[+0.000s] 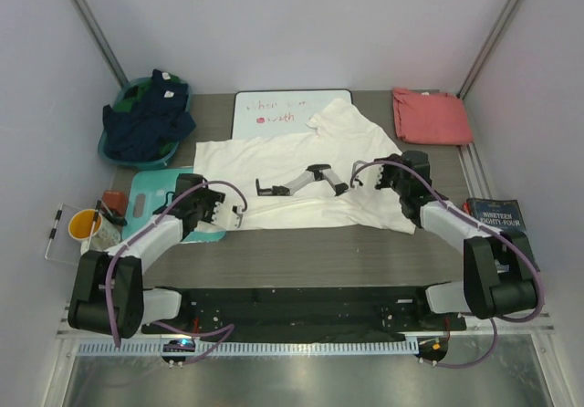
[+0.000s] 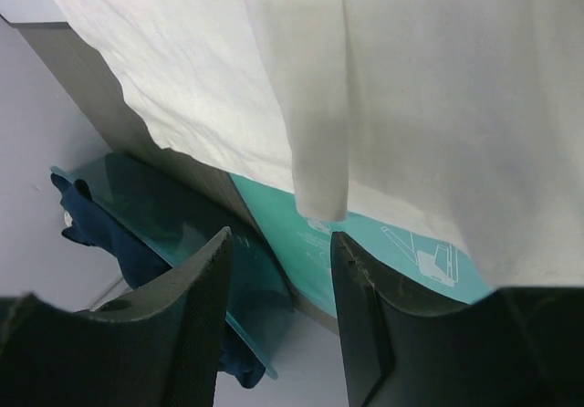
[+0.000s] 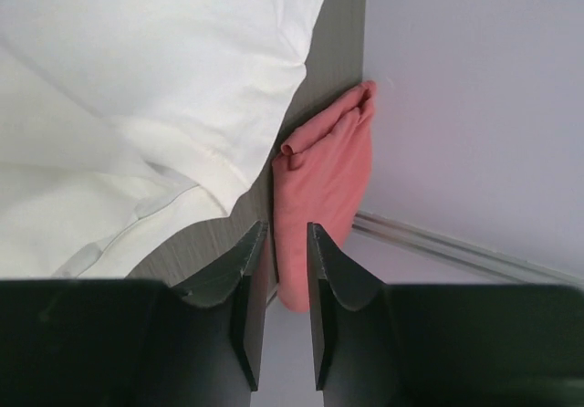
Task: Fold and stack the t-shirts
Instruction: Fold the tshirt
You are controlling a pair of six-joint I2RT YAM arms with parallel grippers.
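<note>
The cream-white t-shirt [image 1: 301,156] lies spread across the table's middle, its black-and-grey print [image 1: 301,182] facing up. The salmon-red t-shirt [image 1: 431,115] lies folded at the back right corner. My left gripper [image 1: 239,213] is open and empty at the cream shirt's near left hem; the left wrist view shows it [image 2: 278,238] just short of the cloth [image 2: 411,106]. My right gripper [image 1: 360,177] sits over the shirt's right side, its jaws narrowly apart and empty. The right wrist view shows it [image 3: 285,229] with the cream shirt [image 3: 137,88] to the left and the salmon shirt [image 3: 328,179] beyond.
A whiteboard [image 1: 274,106] lies partly under the cream shirt's far edge. A teal board [image 1: 151,193] lies under its left edge. A teal basin [image 1: 114,147] with dark blue clothes stands back left. A yellow cup [image 1: 84,224] is at the left, a dark book [image 1: 497,213] at the right.
</note>
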